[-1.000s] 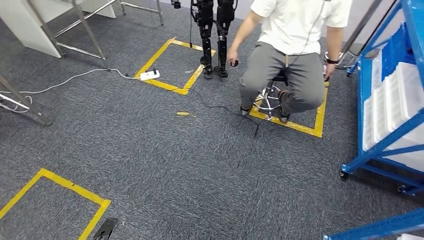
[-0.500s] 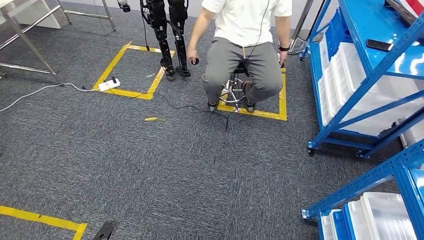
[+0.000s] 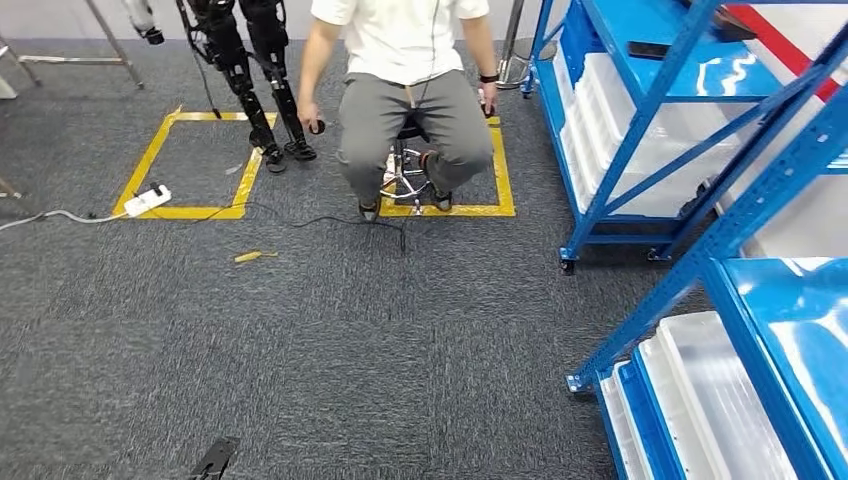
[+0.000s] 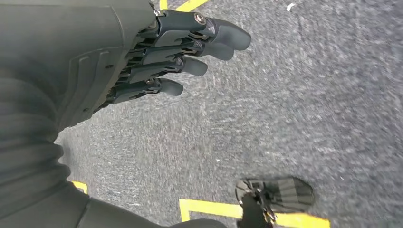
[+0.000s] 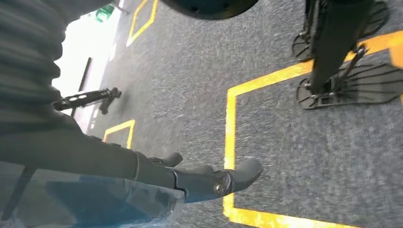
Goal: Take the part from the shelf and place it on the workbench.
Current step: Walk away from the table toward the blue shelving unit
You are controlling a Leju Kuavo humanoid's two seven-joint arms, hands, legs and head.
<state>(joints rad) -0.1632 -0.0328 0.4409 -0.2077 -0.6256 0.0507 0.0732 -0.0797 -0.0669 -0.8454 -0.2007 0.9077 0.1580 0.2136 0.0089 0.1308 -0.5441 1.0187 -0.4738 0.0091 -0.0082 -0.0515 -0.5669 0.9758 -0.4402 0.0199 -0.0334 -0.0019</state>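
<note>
Your robot's left hand point(image 4: 157, 61) hung over the grey carpet point(image 3: 350, 350) with its dark fingers point(image 4: 190, 66) stretched out side by side and nothing in them, so it was released. The right hand point(image 5: 199, 178) also hung low above the carpet, fingers extended and slightly apart, holding nothing; a yellow tape outline point(image 5: 230, 142) lay on the floor beneath it.

From the head view you had the blue shelf point(image 3: 690, 140) on the right, with white plastic bins point(image 3: 650, 130) on its lower level and more white bins point(image 3: 700, 400) on the low tier nearest the camera. I could not tell which item on the shelf was the part; a small dark object point(image 3: 650, 50) lay on the upper blue deck.

A person point(image 3: 405, 70) in a white shirt and grey trousers sat on a stool point(image 3: 405, 175) inside a yellow taped square point(image 3: 495, 205), just left of the shelf. Beside them stood the black legs of another robot point(image 3: 255, 90), at the edge of a second taped square point(image 3: 150, 180) holding a white power strip point(image 3: 147, 199)
</note>
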